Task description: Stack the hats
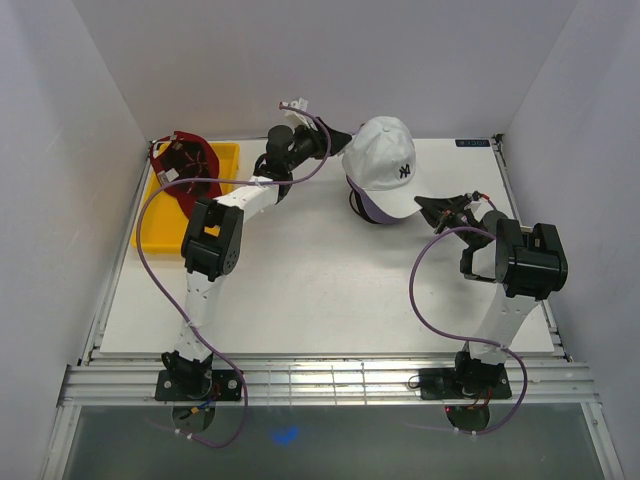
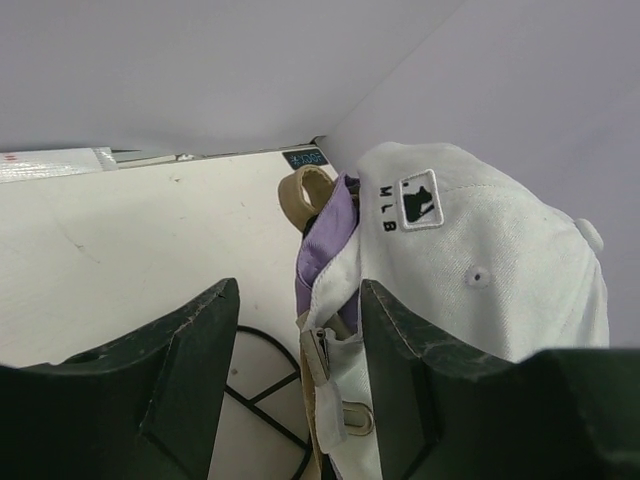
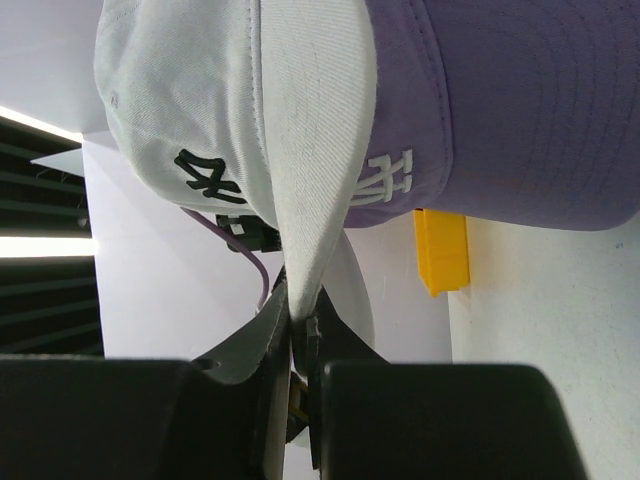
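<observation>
The white cap (image 1: 385,160) sits tilted on top of the lavender cap (image 1: 372,210) at the table's back middle. My right gripper (image 1: 432,212) is shut on the white cap's brim (image 3: 310,150); the lavender cap (image 3: 520,100) shows beside it. My left gripper (image 1: 335,140) is open behind the pile, its fingers (image 2: 180,370) either side of the white cap's back strap (image 2: 325,370); the white cap (image 2: 480,260) and the lavender cap (image 2: 325,240) show there. A dark red cap (image 1: 185,170) lies upside down in the yellow tray (image 1: 225,155). The black cap hardly shows, only a dark edge under the pile.
The yellow tray stands at the table's back left and also shows in the right wrist view (image 3: 440,250). White walls close in the table at the back and both sides. A black wire hat stand is on the table under the pile.
</observation>
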You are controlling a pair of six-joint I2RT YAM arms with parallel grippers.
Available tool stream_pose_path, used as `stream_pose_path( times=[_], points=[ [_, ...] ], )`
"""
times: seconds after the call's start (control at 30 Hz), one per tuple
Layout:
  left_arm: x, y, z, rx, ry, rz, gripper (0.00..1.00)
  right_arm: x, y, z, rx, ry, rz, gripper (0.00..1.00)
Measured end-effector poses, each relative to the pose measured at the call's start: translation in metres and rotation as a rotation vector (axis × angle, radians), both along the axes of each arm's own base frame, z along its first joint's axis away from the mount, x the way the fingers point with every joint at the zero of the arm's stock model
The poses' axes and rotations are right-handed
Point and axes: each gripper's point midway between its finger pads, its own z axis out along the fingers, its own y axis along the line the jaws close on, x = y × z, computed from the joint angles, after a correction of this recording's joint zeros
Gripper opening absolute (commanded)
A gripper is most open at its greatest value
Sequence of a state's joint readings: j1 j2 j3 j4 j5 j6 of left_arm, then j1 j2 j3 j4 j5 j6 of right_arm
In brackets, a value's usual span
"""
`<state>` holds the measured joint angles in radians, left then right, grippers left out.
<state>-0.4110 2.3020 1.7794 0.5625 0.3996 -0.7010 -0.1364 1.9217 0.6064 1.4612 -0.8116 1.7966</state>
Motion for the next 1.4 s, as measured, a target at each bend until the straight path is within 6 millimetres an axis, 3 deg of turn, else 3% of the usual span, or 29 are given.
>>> stream_pose_path(
  times=[0.17, 0.2, 0.3, 0.47, 1.0, 1.4],
  points=[
    [-0.005, -0.004, 0.004, -0.020, 0.007, -0.033, 0.45, 0.000, 0.000, 0.000, 0.000, -0.001, 0.000, 0.08],
    [-0.005, -0.004, 0.006, -0.024, 0.009, -0.038, 0.34, 0.000, 0.000, 0.000, -0.001, -0.001, 0.000, 0.08],
    [-0.007, -0.007, 0.013, -0.039, 0.006, -0.059, 0.18, 0.000, 0.000, 0.000, -0.002, -0.002, -0.001, 0.08],
    [-0.009, -0.014, 0.014, -0.049, 0.006, -0.081, 0.00, 0.000, 0.000, -0.002, -0.004, 0.001, -0.001, 0.08],
    [-0.006, -0.015, -0.003, -0.039, 0.072, -0.061, 0.00, -0.013, -0.002, -0.030, -0.029, 0.032, -0.045, 0.08],
    [-0.005, -0.015, -0.012, -0.024, 0.109, -0.044, 0.00, -0.015, -0.003, -0.032, -0.124, -0.054, -0.070, 0.08]
  ],
)
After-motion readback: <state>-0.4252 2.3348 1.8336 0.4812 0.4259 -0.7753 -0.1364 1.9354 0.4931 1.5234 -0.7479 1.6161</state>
